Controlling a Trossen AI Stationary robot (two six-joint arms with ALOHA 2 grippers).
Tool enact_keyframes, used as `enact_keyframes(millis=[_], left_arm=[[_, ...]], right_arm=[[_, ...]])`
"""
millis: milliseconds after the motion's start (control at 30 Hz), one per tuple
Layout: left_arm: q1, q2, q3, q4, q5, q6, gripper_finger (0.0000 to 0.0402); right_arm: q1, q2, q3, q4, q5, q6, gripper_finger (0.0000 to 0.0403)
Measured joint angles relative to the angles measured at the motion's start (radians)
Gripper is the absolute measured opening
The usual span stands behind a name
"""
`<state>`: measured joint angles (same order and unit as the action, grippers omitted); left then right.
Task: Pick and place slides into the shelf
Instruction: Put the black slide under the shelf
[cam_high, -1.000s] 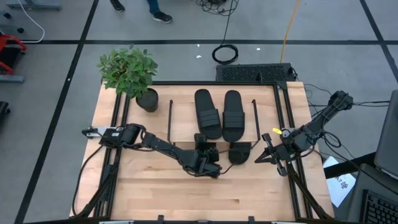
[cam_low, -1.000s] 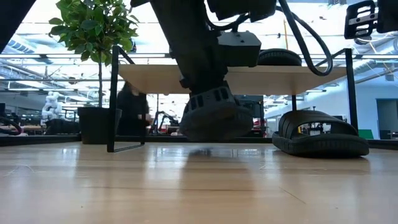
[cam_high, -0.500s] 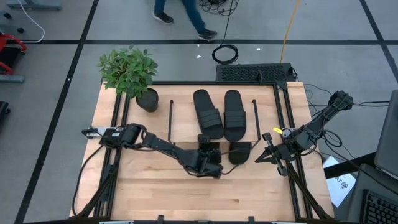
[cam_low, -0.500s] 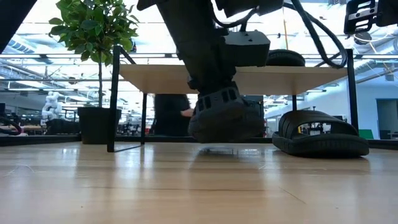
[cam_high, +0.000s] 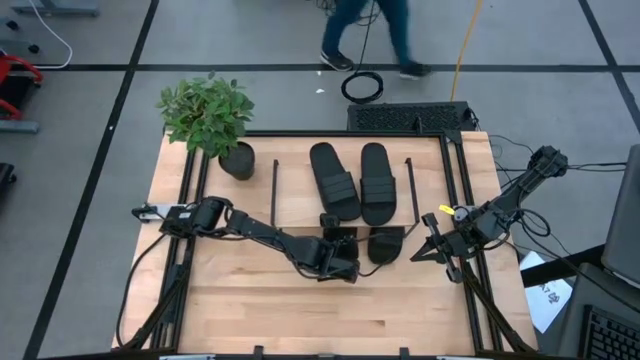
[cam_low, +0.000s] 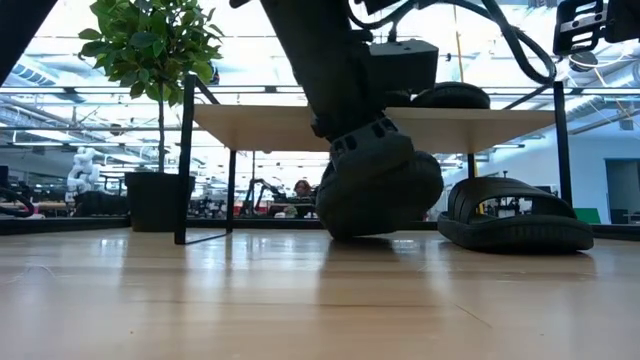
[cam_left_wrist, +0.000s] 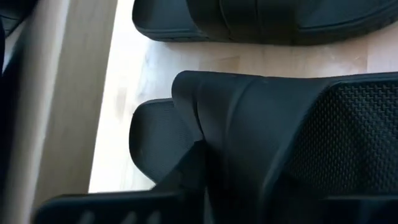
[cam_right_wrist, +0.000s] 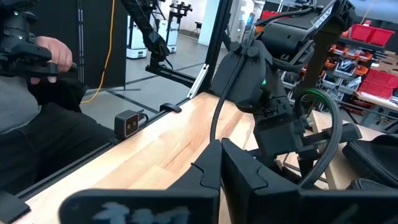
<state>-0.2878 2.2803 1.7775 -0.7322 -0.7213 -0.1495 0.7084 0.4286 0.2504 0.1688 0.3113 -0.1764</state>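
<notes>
Two black slides (cam_high: 335, 180) (cam_high: 377, 183) lie side by side on the shelf's light-wood top board (cam_high: 295, 190). The board shows from the side in the low view (cam_low: 270, 127). A third slide (cam_high: 385, 245) (cam_low: 515, 217) rests sole-down on the table at the shelf's near edge. My left gripper (cam_high: 336, 258) is opening on the fourth slide (cam_low: 380, 190) just left of the third. My right gripper (cam_high: 424, 250) hovers shut to the right of the shelf, touching nothing. My left gripper is releasing the fourth slide from above; its wide strap (cam_left_wrist: 261, 124) fills the wrist view, and the slide itself hides where the fingers meet it. The slide hangs tilted below the gripper, its lower end (cam_low: 365, 232) at the tabletop in front of the shelf.
A potted plant (cam_high: 212, 118) stands at the table's far left corner, left of the shelf. Thin black shelf frames (cam_high: 273, 195) (cam_high: 408, 190) flank the board. A person walks on the floor beyond the far edge (cam_high: 370, 30). Bare wood lies near the table's near edge (cam_high: 300, 310).
My left gripper has carried the fourth slide toward the table's right and down. The slide was lifted clear a second ago and now has its lower end at the tabletop, closer to the third slide. The person beyond the table has walked to the right.
</notes>
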Motion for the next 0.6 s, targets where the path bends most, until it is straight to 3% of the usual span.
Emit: enact_keyframes(millis=[300, 600], left_arm=[[-0.017, 0.003, -0.001, 0.027, 0.007, -0.010, 0.0182], [-0.029, 0.012, -0.007, 0.044, 0.092, -0.024, 0.0213]], right_arm=[[0.000, 0.000, 0.000, 0.000, 0.000, 0.007, 0.0000], [0.000, 0.000, 0.000, 0.000, -0.001, 0.008, 0.0000]])
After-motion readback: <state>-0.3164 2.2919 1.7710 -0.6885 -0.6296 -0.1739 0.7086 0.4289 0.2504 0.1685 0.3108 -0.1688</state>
